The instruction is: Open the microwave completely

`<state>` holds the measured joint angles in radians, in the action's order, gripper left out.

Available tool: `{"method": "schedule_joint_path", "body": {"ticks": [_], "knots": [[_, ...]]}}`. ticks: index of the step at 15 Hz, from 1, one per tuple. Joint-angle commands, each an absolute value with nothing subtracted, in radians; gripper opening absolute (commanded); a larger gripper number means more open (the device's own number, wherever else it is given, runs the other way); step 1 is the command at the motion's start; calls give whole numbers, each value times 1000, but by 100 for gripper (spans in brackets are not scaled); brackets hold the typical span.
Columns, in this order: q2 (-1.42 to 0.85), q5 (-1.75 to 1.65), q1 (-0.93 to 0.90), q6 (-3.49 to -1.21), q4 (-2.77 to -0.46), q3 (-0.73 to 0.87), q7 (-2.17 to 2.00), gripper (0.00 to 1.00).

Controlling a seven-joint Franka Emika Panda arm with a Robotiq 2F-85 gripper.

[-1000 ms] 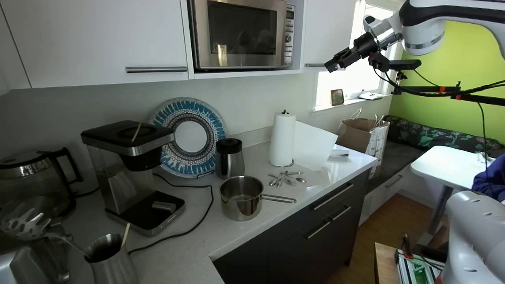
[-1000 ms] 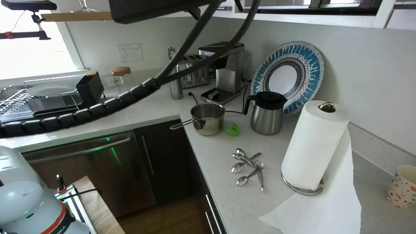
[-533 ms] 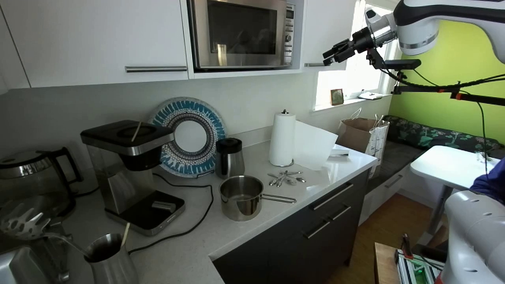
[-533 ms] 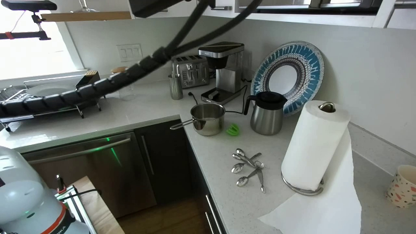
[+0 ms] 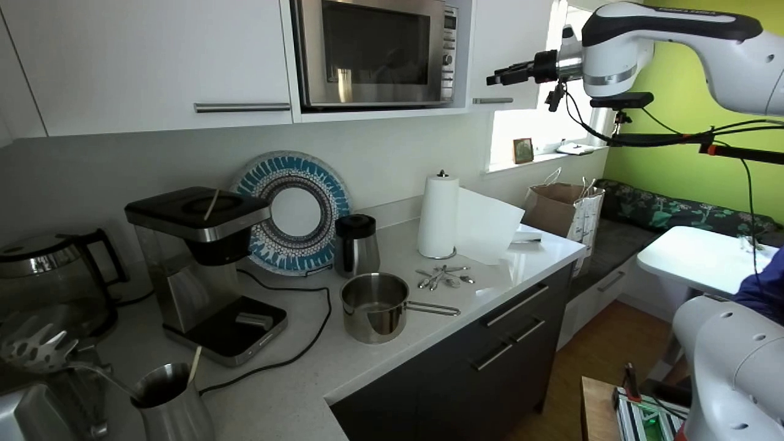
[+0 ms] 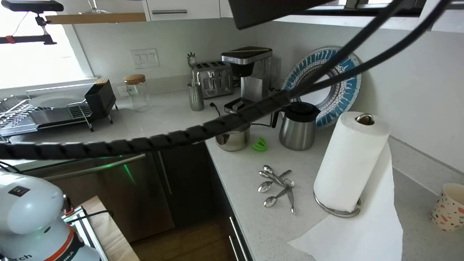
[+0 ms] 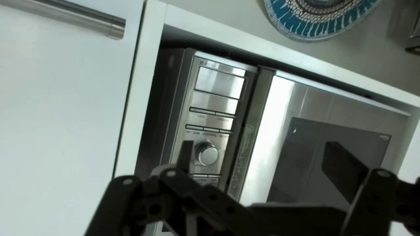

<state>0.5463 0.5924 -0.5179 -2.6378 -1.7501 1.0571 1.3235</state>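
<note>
The microwave (image 5: 375, 52) sits in an open niche among the white cabinets (image 5: 153, 61), above the surface (image 5: 288, 373). Its door (image 7: 305, 141), with a dark window (image 7: 302, 164), lies across the front. In the wrist view a narrow printed strip (image 7: 244, 150) shows between the door and the control panel (image 7: 213, 102) (whether the door is a little ajar, I cannot tell).

The robot arm (image 5: 729, 76) reaches in at about the height of the microwave. Its jaws stand wide apart; in the wrist view one shows in front of the control panel, near the knob (image 7: 207, 154), the other in front of the window. In an exterior view they show against the cabinet beside the microwave.

Below, a plate (image 5: 297, 211) leans against the wall (image 5: 392, 159), between a coffee machine (image 5: 199, 294) and a jug (image 5: 358, 254). A pot (image 5: 373, 321) stands near the jug, with spoons (image 6: 270, 201) heaped near a roll of paper towels (image 6: 349, 163). A black cable (image 6: 195, 134) partly hides the pot and plate in an exterior view.
</note>
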Motion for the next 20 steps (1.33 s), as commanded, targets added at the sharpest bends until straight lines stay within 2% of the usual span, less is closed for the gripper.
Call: {"method": "schedule_joint_path", "body": {"ticks": [1, 3, 4, 7, 9, 14, 19, 20], "knots": [[494, 673, -664, -2641, -1658, 1192, 1247, 100], [494, 653, -697, -2576, -1643, 1227, 1219, 100], [530, 612, -661, -2646, -1693, 1171, 1233, 100], [522, 610, -689, -2625, -1678, 1195, 1215, 100], [433, 550, -596, -2544, -1690, 1200, 1097, 100], [373, 412, -478, -2395, -1704, 1161, 948, 100], [387, 428, -513, -2187, -1647, 1180, 940, 100], [391, 445, -529, -2207, -1635, 1187, 966, 100]]}}
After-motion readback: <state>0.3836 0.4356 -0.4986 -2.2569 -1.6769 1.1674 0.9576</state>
